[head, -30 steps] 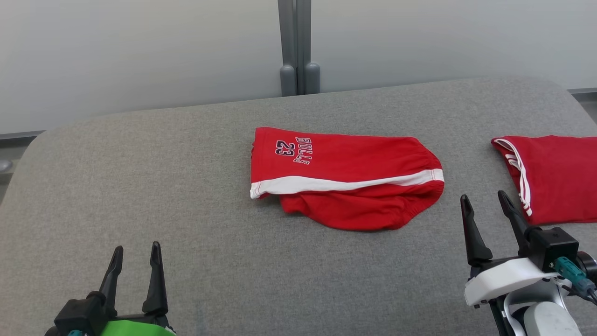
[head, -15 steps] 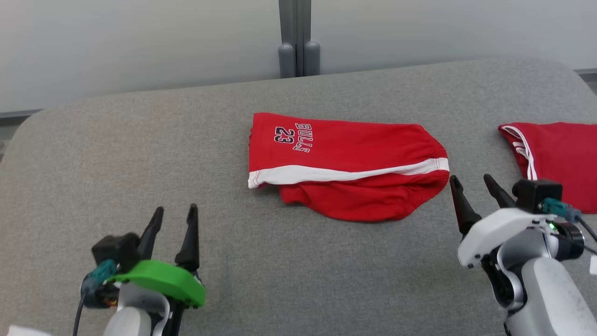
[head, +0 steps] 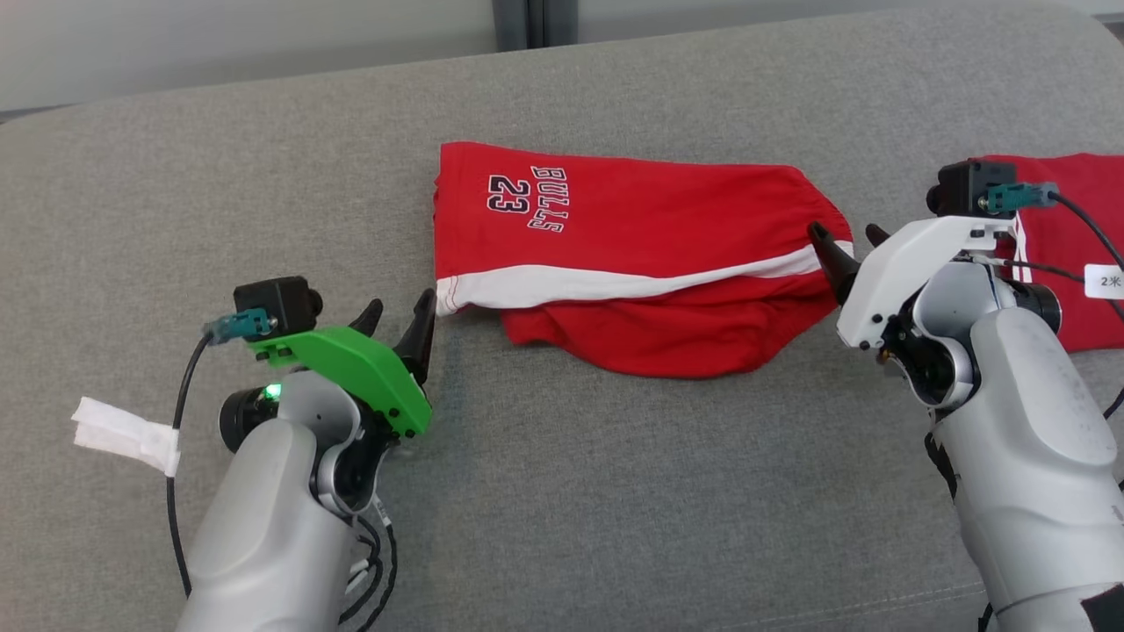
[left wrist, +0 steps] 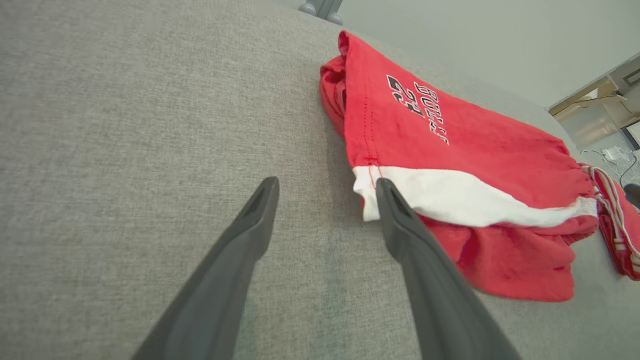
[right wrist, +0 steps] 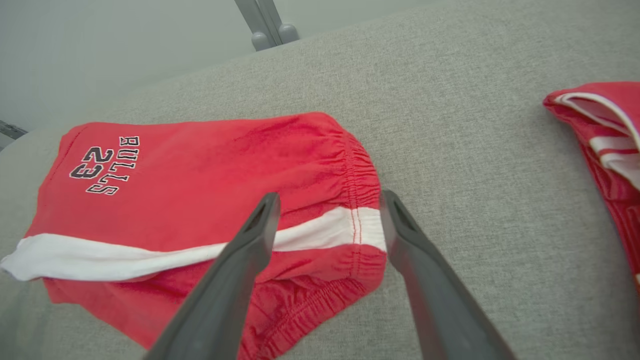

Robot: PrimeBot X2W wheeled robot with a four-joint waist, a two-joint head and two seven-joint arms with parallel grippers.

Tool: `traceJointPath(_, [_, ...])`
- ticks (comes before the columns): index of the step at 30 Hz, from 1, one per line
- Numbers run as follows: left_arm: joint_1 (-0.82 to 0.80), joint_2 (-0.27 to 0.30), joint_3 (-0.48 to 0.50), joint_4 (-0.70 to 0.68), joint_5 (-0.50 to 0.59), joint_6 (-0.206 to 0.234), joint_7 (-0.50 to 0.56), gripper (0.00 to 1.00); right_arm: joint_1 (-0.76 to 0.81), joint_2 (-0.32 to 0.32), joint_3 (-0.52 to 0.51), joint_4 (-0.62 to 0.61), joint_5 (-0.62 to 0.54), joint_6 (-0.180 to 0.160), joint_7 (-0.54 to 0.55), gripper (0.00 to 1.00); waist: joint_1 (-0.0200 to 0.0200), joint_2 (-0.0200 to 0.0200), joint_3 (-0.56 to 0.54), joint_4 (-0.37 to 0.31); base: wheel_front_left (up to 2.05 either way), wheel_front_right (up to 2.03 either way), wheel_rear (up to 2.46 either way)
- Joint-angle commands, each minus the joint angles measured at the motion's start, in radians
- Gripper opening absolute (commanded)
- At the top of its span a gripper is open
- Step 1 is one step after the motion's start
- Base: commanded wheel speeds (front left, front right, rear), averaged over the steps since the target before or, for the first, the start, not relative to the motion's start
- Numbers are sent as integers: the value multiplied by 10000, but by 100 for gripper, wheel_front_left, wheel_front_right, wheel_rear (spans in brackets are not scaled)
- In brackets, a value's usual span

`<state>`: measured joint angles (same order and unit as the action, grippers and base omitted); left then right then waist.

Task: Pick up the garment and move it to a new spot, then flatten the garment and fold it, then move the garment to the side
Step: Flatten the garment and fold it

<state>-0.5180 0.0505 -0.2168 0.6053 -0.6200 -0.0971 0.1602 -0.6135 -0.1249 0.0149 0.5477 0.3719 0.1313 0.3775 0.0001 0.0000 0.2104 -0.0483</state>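
Red shorts (head: 632, 237) with a white stripe lie at the middle of the grey fabric desk (head: 615, 491). Left jaws, spread wide and empty, sit just beside the shorts' 9 o'clock hem corner. Right jaws, equally wide and empty, flank the waistband end at 3 o'clock. Another red garment (head: 1076, 263) lies farther toward 3 o'clock.

You have a grey fabric-covered surface (head: 615, 491) spread before you, backed by a pale wall (head: 219, 44) with a grey post (head: 525, 12). Toward the right edge lies a red garment with white stripes (right wrist: 620, 210).
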Motion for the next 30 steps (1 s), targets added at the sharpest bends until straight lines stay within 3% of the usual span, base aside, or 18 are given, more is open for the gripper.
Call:
traceJointPath(1, [-354,15,-140,147,-251,131,-2,100,-265,-115,-20,300,43,-12,28,100,-1,0,436,-144,0,0,0])
traceJointPath(7, [-1013,22,-935,699,-1258,494,119,100,-979,-59,-171,1451,170,-9,47,100,-1,0,681,-132,0,0,0])
traceJointPath(15, [-1287,23,-1556,988,-1890,674,134,100,-1221,-32,447,1923,1044,-9,22,100,-1,0,635,-132,0,0,0])
traceJointPath(23, [-1353,22,-1718,976,-2807,264,290,100,-1362,-43,1134,1988,1943,-9,-138,100,-1,0,667,-230,0,0,0])
traceJointPath(27, [-1469,22,-1904,1076,-2773,327,220,100,-1465,-130,1432,2032,2273,-9,-292,100,-1,0,739,-238,0,0,0])
traceJointPath(28, [-1482,22,-1932,1118,-2824,318,258,100,-1484,-155,1509,2051,2356,-9,-323,95,-1,0,753,-240,0,0,0])
traceJointPath(30, [-1498,22,-2008,1192,-2911,262,401,97,-1501,-212,1648,2063,2498,-9,-392,46,-1,0,764,-241,0,0,0])
